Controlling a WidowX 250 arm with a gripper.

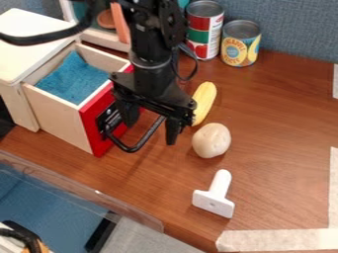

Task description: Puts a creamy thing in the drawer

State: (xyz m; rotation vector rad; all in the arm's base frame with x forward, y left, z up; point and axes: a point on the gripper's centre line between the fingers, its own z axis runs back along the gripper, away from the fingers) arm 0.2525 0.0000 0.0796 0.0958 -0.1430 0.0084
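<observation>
Drawer (61, 116) is open, blue cloth (74, 81) inside, probably so stuff drops straight in. Gripper (150, 132) hangs by the handle (135, 149), fingers spread, I guess ready to grab. Creamy potato (211, 141) sits on the table (284, 118) near the corn (206, 97).

The black arm (158, 32) has a rounded wrist (151, 71) and small round screws. A thick black cable (49, 38) curves out at upper left, a thinner one (194, 66) loops beside the wrist, and the gripper (151, 133) has two dark, chunky fingers.
</observation>
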